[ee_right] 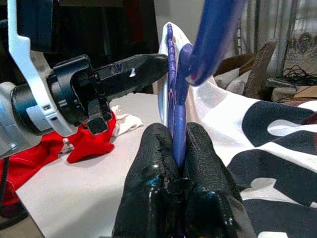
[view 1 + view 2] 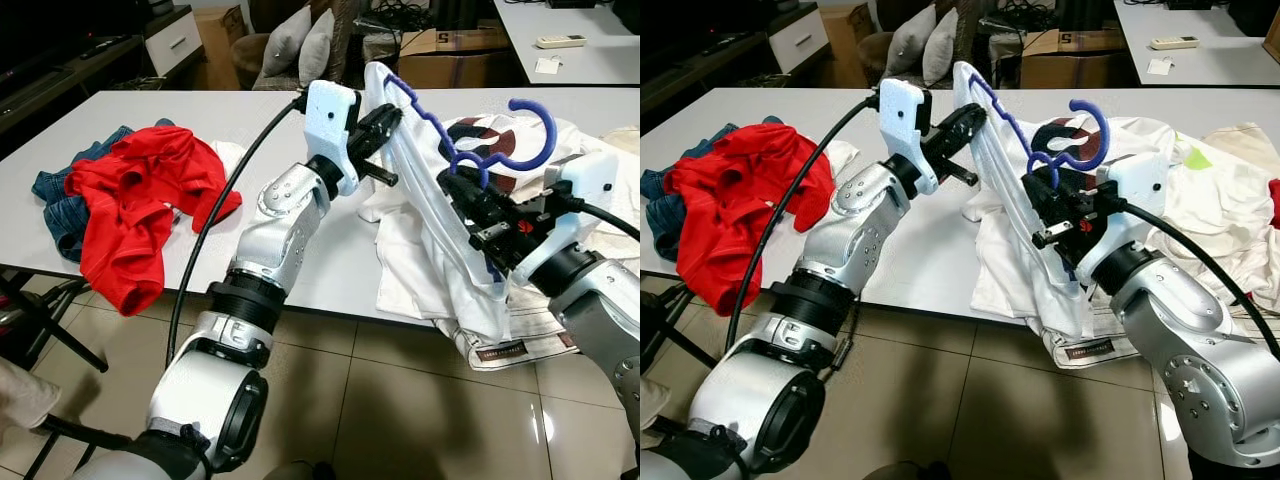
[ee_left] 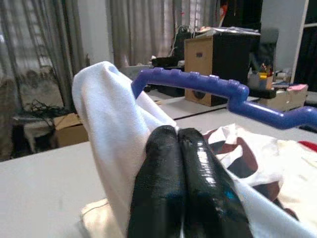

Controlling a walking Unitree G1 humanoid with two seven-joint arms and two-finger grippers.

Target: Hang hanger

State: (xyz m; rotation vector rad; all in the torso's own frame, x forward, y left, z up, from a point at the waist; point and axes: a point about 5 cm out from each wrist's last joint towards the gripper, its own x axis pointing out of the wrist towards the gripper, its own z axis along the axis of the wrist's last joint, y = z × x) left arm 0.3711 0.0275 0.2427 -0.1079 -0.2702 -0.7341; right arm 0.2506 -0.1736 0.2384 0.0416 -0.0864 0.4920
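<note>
Blue hanger (image 2: 470,140) clamped by right pincer (image 1: 179,148).

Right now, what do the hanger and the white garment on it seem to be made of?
The blue hanger looks like moulded plastic with a smooth, slightly glossy finish: uniform colour, ridged notches along its arm. The white garment looks like soft matte woven or knit cloth, probably cotton, since it drapes and creases; the fibre can't be confirmed. The right gripper pinches the hanger, the left gripper the cloth.
</note>
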